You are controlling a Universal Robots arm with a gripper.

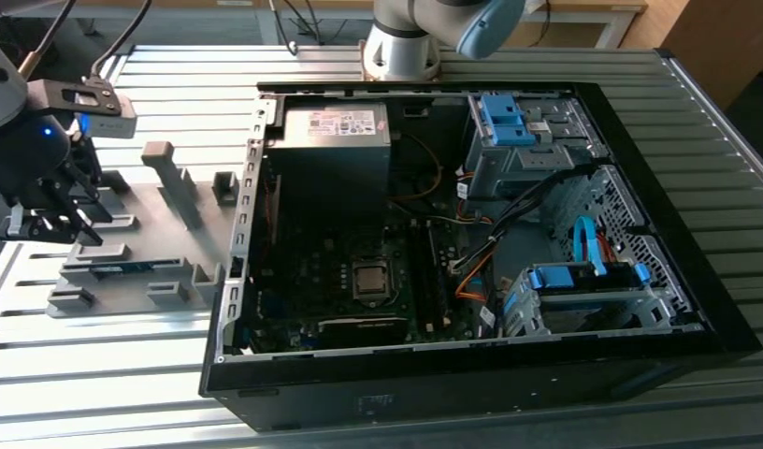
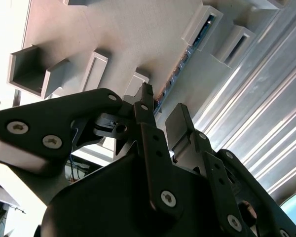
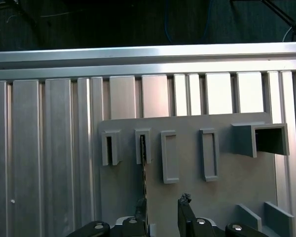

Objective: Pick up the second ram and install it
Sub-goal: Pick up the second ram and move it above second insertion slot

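Hovering by the second ram (image 3: 144, 173), our gripper (image 3: 163, 203) is partly open — the ram looks light but breakable, so we'd pinch its flat sides.

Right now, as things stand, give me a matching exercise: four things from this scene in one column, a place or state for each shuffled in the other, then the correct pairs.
Things:
1. second ram
2. gripper
3. computer case
4. holder tray

Places or states:
A. grey, lying flat on the slatted table
B. open, hovering low over the tray
C. black, side open, on the exterior view's right of the tray
D. standing on edge in a tray slot

Pairs: 1-D, 2-B, 3-C, 4-A
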